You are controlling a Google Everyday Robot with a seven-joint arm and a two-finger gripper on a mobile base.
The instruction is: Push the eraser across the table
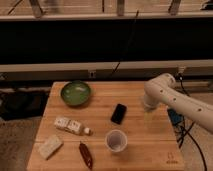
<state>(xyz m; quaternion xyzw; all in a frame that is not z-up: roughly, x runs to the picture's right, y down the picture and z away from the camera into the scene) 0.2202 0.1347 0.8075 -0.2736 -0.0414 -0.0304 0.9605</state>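
The eraser, a small flat black block, lies near the middle of the light wooden table. My white arm comes in from the right and bends down over the table's right side. Its gripper hangs at the arm's lower end, a short way right of the eraser and apart from it. The gripper is open and holds nothing.
A green bowl stands at the back left. A white cup sits in front of the eraser. A small bottle, a pale sponge block and a reddish-brown pod lie front left. Cables hang off the right edge.
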